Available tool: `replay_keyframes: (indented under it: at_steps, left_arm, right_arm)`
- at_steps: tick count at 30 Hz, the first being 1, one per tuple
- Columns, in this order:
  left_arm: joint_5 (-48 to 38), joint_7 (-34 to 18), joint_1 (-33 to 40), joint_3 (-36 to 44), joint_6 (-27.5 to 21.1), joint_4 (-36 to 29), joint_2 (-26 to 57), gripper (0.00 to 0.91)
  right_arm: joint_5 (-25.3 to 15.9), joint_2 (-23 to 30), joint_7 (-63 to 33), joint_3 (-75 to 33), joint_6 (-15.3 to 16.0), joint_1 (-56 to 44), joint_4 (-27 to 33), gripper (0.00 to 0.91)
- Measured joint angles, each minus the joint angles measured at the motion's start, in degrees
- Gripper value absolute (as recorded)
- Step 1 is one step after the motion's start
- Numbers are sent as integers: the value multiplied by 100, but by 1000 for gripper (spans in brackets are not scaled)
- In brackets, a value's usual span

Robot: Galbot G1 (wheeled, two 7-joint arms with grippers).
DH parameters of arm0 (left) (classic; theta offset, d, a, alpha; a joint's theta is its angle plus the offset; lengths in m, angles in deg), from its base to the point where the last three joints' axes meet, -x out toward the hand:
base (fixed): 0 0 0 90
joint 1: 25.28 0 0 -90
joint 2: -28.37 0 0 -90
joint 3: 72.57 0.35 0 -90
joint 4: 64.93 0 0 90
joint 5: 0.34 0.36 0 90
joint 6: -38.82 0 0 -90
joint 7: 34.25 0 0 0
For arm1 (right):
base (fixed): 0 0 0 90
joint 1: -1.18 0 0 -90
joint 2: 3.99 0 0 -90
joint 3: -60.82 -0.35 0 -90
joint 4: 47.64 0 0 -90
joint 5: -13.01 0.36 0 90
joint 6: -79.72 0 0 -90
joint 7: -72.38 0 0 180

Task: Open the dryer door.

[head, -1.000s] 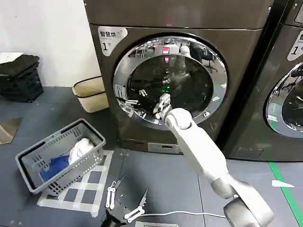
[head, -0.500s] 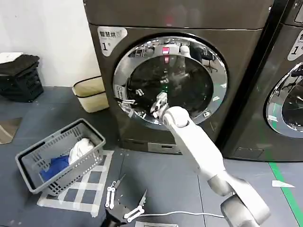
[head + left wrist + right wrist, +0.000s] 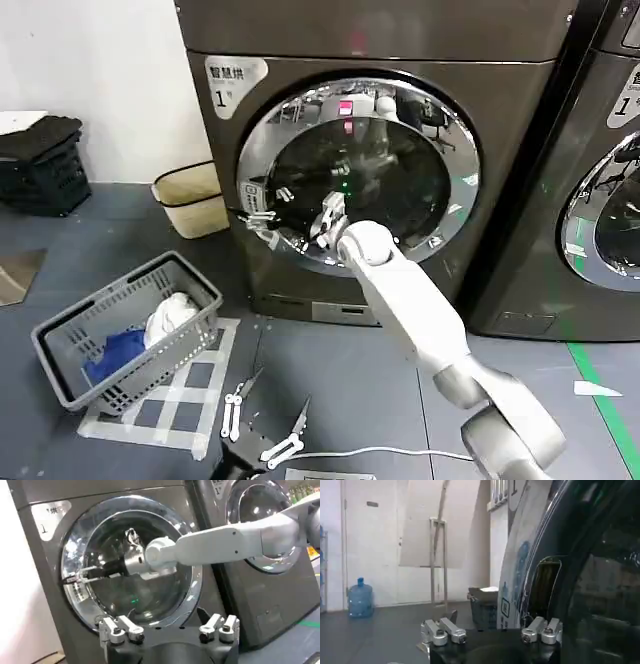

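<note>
We see the round chrome-rimmed dryer door (image 3: 358, 172) ahead. The grey plastic laundry basket (image 3: 125, 330) sits on the floor, left of it. The right gripper (image 3: 262, 220) reaches the door's left rim.

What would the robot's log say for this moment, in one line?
step: reaching door edge | right gripper: at left rim of dryer door | door: shut | left gripper: parked low

The dryer door (image 3: 358, 172) is seen as a large round porthole, with a wide shiny chrome rim and a dark tinted glass centre; it is shut flat against the front of its dark-grey machine, nearly spanning the machine's width, below the "1" label
</note>
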Motion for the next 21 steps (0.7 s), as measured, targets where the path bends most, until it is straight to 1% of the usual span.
replay_keyframes:
  at_steps: [2,4,8,13,18,21]
  left_arm:
    - [-5,0,-1,-3,0,0,2,907]
    - [-11,0,2,-10,0,1,4,907]
    - [-60,2,29,-53,-1,27,11,907]
    - [-228,37,89,-174,-60,32,47,907]
    - [-523,90,119,-423,-206,-30,128,907]
    - [-740,134,165,-623,-332,-93,180,907]
  right_arm:
    - [42,-53,135,3,73,-13,-56,907]
    - [183,-126,311,33,130,-20,-121,907]
    - [501,-296,697,130,44,12,-228,907]
    - [1086,-607,1518,370,-475,66,-203,907]
    - [1485,-817,2219,501,-555,60,-222,907]
    - [1579,-894,2629,538,-568,58,-246,907]
